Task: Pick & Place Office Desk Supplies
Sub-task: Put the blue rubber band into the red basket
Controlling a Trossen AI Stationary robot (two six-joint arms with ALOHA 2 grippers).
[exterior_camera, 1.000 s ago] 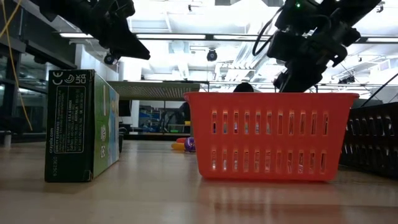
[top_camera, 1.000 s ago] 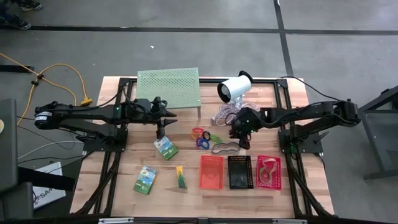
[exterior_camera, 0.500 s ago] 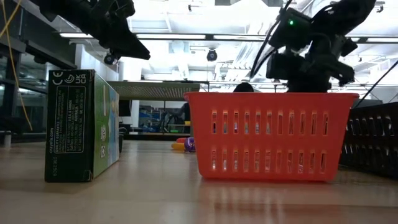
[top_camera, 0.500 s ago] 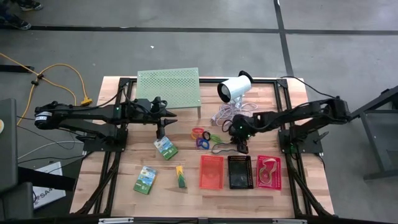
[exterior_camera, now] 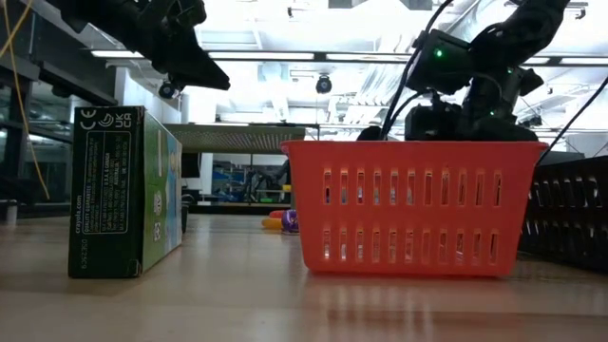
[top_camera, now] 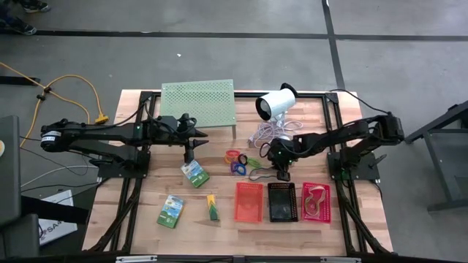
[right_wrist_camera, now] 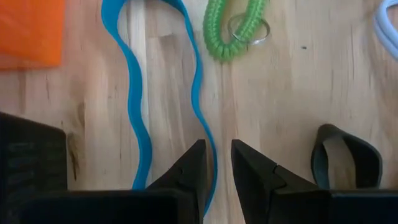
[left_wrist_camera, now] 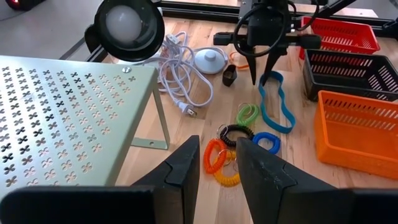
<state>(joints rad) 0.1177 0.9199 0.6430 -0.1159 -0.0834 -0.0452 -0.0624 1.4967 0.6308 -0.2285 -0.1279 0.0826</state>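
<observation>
Since a second ago we see the right gripper has dropped low over the blue rubber band behind the baskets, fingers slightly apart, empty. Near edge: two green packs — nearest — and three baskets. Farther off, coiled loops. The left gripper hangs unmoved, fingers apart, empty.

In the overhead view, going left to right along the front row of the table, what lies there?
Green pack → a second, smaller green pack → red basket → black basket → pink basket.
</observation>
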